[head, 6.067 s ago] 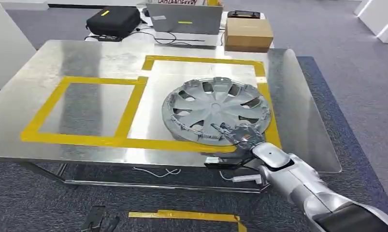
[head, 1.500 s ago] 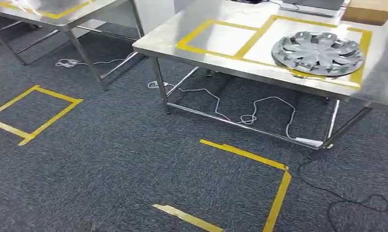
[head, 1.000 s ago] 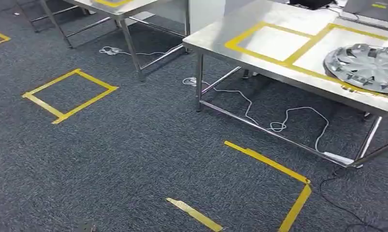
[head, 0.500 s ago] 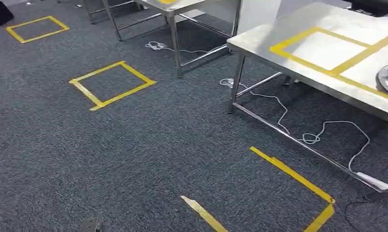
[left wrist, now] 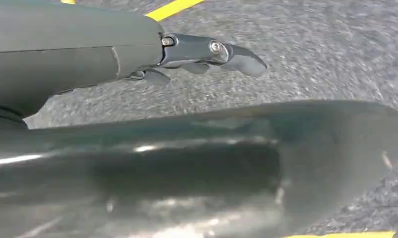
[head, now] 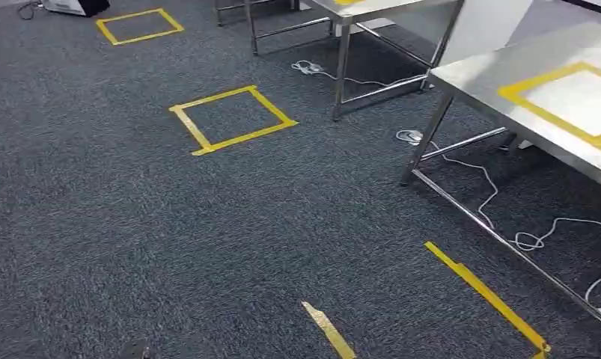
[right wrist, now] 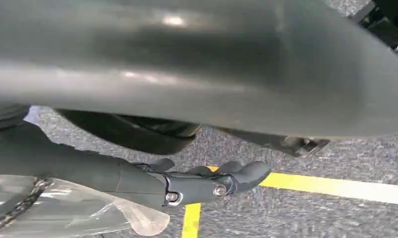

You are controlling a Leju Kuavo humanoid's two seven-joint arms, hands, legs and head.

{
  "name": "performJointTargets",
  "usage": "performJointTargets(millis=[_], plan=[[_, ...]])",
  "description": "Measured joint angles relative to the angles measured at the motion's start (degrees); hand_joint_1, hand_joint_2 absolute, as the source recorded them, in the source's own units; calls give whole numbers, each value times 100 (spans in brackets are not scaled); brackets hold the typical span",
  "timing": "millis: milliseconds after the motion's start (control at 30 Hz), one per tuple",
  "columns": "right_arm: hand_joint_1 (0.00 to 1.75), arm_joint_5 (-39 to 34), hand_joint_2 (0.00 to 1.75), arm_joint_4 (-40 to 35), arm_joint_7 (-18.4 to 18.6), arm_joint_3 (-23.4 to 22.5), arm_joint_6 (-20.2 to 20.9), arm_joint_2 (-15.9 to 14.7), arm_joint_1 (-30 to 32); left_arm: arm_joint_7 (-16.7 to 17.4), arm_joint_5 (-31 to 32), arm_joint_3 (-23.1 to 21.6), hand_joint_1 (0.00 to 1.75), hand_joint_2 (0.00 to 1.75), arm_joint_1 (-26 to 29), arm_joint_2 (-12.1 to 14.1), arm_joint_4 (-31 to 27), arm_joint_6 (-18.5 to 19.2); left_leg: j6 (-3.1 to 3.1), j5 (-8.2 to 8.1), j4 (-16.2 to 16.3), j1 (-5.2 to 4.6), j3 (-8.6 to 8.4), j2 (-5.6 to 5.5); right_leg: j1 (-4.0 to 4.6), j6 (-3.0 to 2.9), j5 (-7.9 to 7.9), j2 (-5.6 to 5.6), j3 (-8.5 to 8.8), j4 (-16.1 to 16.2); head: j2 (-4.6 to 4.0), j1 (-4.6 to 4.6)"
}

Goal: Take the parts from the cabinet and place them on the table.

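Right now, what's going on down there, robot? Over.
Left hand and right hand hang over carpet, holding nothing. Table at right, no part in sight. White cables trail under it.

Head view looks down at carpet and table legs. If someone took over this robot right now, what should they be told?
Left hand: holds nothing and hangs over the carpet.
Right hand: holds nothing and hangs low as well.
Things: the table is off to the robot's right.
Done: a wheel cover was set on that table a few seconds ago, and the robot has since turned away to its left.
Left: go to the cabinet, take the next part and bring it back to the table.
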State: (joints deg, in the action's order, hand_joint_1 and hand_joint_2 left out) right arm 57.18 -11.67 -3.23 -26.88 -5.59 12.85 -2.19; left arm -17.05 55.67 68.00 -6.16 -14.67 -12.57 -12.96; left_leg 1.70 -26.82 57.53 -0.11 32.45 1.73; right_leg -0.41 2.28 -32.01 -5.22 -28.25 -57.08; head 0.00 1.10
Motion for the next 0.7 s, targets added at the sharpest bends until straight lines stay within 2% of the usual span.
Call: performJointTargets(millis=[33,67,100,133,167,200,233,267,300,333,367,467,500,533,567,600,633,667,700], plan=[[0,4,0,2,2,0,29,0,-2,0,13,-2,0,0,-20,2,-2,0,36,9,-3,14,7,-59,-11,4,-190,279,-124,-264,0,-42],[0,11,0,2,32,0,76,-2,6,0,20,-4,0,0,-38,0,-2,0,51,11,-3,16,20,-123,-23,14,-404,415,-329,-696,0,-62],[0,13,0,4,81,0,127,-20,11,0,31,-7,0,0,-42,0,0,7,60,10,-2,14,22,-197,-24,18,-614,477,-588,-1216,0,-60],[0,13,0,4,122,0,185,-26,18,0,41,-11,0,0,-39,0,0,7,60,9,1,10,23,-264,-19,22,-742,502,-811,-1629,0,-64],[0,13,0,4,212,0,311,-42,23,2,74,-13,0,0,-32,2,0,9,60,9,2,9,17,-339,-18,25,-716,510,-944,-1814,0,-60],[0,20,0,4,271,-2,424,-50,25,9,87,-20,0,0,-26,2,-2,11,60,9,3,10,9,-417,-19,21,-529,512,-930,-1690,0,-60],[0,46,0,4,304,-2,496,-59,17,20,118,-35,0,0,-23,4,0,9,57,8,10,12,1,-504,-24,15,-236,523,-791,-1307,0,-62],[0,46,0,4,304,-2,542,-72,12,50,151,-52,0,0,-26,2,0,-6,48,2,21,18,-10,-592,-31,6,86,574,-560,-756,0,-60],[0,35,0,4,304,-2,544,-72,15,81,182,-68,0,0,-28,0,-2,-13,28,-11,38,24,-7,-659,-51,-1,329,771,-355,-263,0,-68],[0,26,0,7,304,-2,548,-72,28,87,192,-83,0,0,-26,0,0,-28,5,-19,51,20,8,-694,-76,-12,253,1056,-288,-145,0,-66],[0,22,0,9,302,-2,551,-72,28,92,199,-103,0,0,-38,-2,0,-48,-34,-18,105,6,71,-777,-89,-27,218,1069,-242,-12,0,-62],[0,11,0,9,308,-4,500,-76,33,252,322,-146,0,0,22,-11,0,-169,-148,44,59,52,111,-942,-46,-109,238,922,-214,-39,0,-62],[0,13,0,9,308,-4,481,-72,32,297,365,-160,0,0,33,-11,0,-212,-167,2,97,61,120,-911,-95,-161,268,827,-182,19,0,-64],[0,15,0,9,313,-4,474,-72,31,330,409,-184,0,0,49,-24,0,-243,-198,-106,253,22,174,-556,-79,-186,264,759,-161,26,0,-34],[0,22,0,9,328,-4,476,-72,36,369,478,-218,0,0,47,-26,0,-262,-229,-299,580,24,328,-358,-66,-221,249,667,-150,26,0,6],[0,33,0,9,376,-4,492,-72,44,413,560,-267,0,0,40,-26,0,-269,-251,-541,1078,38,560,-268,-49,-242,234,556,-142,24,0,-3],[0,37,0,9,409,-7,509,-74,51,452,612,-312,0,0,41,-26,0,-278,-265,-735,1555,50,785,-234,-39,-258,222,448,-136,24,0,-3],[0,42,0,9,430,-9,544,-79,50,498,638,-341,0,0,51,-26,0,-278,-276,-805,1858,62,926,-222,-29,-261,212,354,-132,21,0,-1],[0,42,0,9,492,-9,590,-79,42,522,660,-361,0,0,69,-26,0,-280,-277,-732,1854,70,919,-214,-23,-255,203,280,-120,21,0,-1]])
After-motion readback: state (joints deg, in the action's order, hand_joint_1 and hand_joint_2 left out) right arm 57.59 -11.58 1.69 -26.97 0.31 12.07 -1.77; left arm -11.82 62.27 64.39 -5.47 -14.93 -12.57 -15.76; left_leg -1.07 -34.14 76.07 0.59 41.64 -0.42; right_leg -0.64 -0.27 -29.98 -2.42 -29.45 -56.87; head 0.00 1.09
